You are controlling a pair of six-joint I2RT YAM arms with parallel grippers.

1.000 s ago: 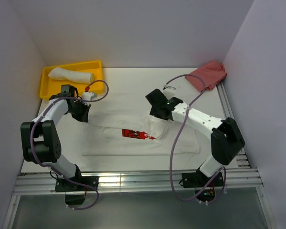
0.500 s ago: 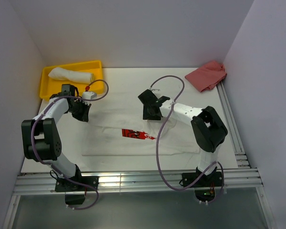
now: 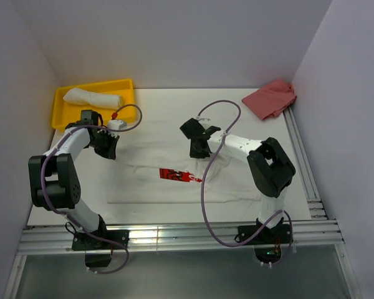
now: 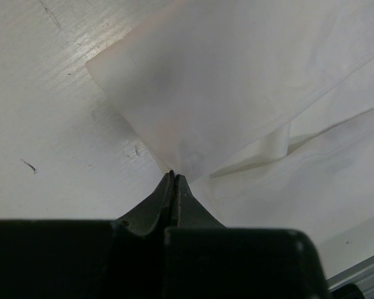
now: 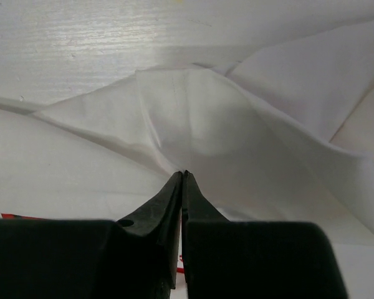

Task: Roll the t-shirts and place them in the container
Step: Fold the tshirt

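Note:
A white t-shirt (image 3: 146, 185) with a red chest print (image 3: 179, 175) lies spread flat on the white table. My left gripper (image 3: 110, 150) is at the shirt's upper left edge. In the left wrist view this left gripper (image 4: 173, 175) is shut on a lifted corner of the t-shirt (image 4: 237, 93). My right gripper (image 3: 197, 151) sits at the shirt's upper middle. The right wrist view shows the right gripper (image 5: 183, 174) shut, pinching a raised fold of the t-shirt (image 5: 193, 118). A second white t-shirt (image 3: 92, 98) lies rolled in the yellow tray (image 3: 93, 84).
The yellow tray stands at the back left, close behind my left arm. A pinkish-red cloth (image 3: 271, 97) lies crumpled at the back right corner. Walls close in the table on the left, back and right. A metal rail (image 3: 174, 237) runs along the near edge.
My right gripper has shifted a little to the left over the shirt and gone from open to shut on a fold of fabric. The left gripper has kept its grip and place.

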